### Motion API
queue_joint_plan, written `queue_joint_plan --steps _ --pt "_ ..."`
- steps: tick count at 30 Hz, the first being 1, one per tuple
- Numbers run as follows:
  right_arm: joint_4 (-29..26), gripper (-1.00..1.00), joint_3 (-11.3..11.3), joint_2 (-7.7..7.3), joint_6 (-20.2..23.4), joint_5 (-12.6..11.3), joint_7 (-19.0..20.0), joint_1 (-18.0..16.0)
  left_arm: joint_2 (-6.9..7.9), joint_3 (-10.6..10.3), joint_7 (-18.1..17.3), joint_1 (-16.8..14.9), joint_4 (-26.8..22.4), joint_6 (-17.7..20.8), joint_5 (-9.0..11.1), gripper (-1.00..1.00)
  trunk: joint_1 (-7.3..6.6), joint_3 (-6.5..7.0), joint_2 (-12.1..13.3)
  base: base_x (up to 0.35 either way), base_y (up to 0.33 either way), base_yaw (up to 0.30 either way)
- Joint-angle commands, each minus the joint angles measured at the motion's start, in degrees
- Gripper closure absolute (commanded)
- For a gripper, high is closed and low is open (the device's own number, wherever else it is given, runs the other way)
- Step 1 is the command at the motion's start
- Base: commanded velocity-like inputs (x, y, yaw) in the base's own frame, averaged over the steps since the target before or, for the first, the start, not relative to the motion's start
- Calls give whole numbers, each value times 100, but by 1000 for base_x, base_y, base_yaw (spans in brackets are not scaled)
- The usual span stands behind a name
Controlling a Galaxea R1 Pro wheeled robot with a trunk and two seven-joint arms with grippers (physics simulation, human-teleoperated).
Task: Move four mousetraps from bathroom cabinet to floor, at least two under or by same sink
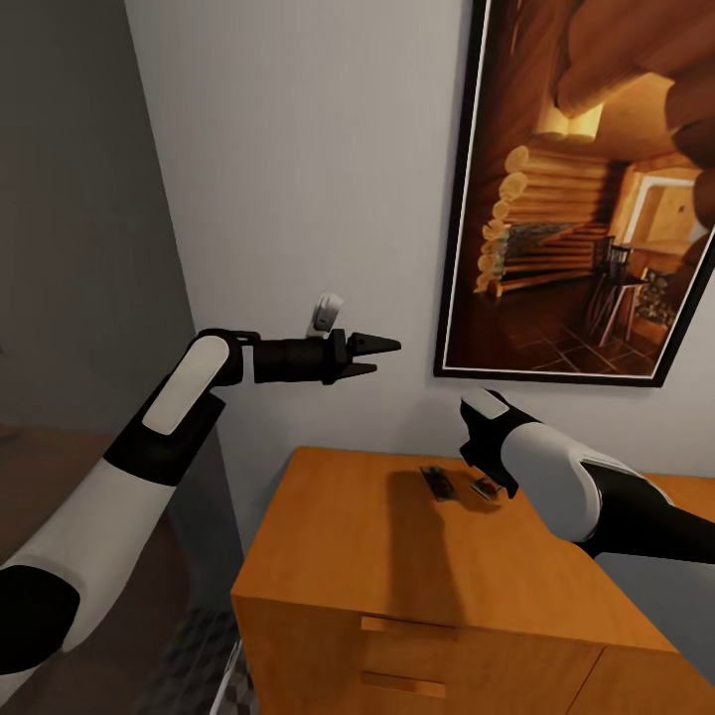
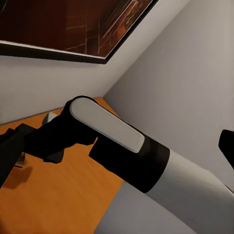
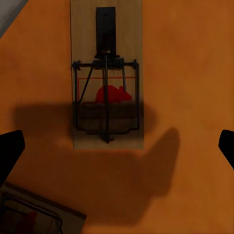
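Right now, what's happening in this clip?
The robot stands at the orange cabinet with mousetraps lying on its top. Its right hand is open and pointed down at one mousetrap, nothing held yet. The left hand is raised beside the wall, empty. No trap has been moved to the floor yet.
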Motion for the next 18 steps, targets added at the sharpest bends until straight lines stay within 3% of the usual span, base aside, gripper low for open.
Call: queue_joint_plan --steps 1,18 --pt "-12 -100 -43 4 64 44 -26 -2 4 -6 26 -6 -3 5 34 -100 0 -7 -4 0 0 0" --pt "-7 -100 -29 26 95 51 -283 -2 4 -7 21 -6 -2 5 34 -100 0 -7 -4 0 0 0"
